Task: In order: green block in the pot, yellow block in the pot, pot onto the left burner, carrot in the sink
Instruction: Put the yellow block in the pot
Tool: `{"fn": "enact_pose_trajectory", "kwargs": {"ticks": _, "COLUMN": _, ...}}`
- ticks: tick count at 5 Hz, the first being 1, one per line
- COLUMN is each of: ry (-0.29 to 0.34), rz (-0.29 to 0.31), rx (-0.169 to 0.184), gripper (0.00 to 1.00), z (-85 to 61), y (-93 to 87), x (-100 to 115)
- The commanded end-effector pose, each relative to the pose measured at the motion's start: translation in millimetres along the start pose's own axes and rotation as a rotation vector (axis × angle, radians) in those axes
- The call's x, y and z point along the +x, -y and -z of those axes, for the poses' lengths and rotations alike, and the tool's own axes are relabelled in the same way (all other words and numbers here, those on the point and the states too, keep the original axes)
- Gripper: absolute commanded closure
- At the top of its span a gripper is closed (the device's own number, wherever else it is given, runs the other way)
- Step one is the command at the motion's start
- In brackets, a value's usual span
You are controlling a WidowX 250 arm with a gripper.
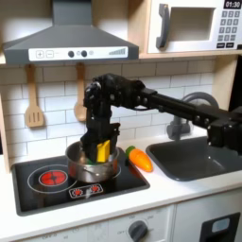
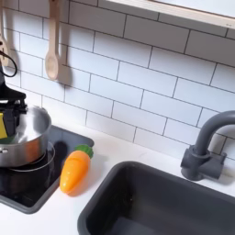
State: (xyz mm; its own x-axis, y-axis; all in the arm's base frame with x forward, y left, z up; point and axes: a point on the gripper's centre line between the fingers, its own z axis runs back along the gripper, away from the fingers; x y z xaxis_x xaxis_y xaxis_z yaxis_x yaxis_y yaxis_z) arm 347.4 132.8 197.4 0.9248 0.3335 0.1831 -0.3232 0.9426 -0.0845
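We see the black hand (image 1: pixel 101 148) reaching down into the round shiny silver metal pot (image 1: pixel 94 168), pinching the small yellow toy cube (image 1: pixel 102 151) just above the pot's floor. We judge the block should be let go low and centred, then the hand lifted straight up clear of the rim. The pot sits on the black stovetop; the tapered orange toy carrot (image 2: pixel 75 171) lies beside it on the white worktop (image 2: pixel 64 213).

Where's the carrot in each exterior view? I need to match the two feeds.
First exterior view: the carrot lies on the counter right of centre, between the pot and the sink.
Second exterior view: the carrot lies lower left, beside the stovetop's edge, green tip up.
Shared landmark: the faucet.
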Motion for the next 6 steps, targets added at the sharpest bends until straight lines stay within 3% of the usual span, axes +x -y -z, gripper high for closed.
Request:
{"fn": "enact_pose_trajectory", "kwargs": {"ticks": 1, "ry": -0.008, "rz": 0.015, "rx": 0.01, "gripper": 1.0, "z": 8.1, "y": 6.0, "x": 5}}
{"fn": "enact_pose_trajectory", "kwargs": {"ticks": 3, "ry": -0.024, "rz": 0.042, "rx": 0.024, "gripper": 1.0, "z": 22.3, "y": 13.0, "x": 10}}
{"fn": "enact_pose_trajectory", "kwargs": {"ticks": 5, "ry": -0.021, "rz": 0.036, "rx": 0.031, "gripper": 1.0, "z": 23.9, "y": 9.8, "x": 12}}
{"fn": "enact_pose_trajectory", "kwargs": {"ticks": 6, "ry": -0.025, "rz": 0.041, "rx": 0.029, "gripper": 0.79, "z": 23.4, "y": 9.7, "x": 11}}
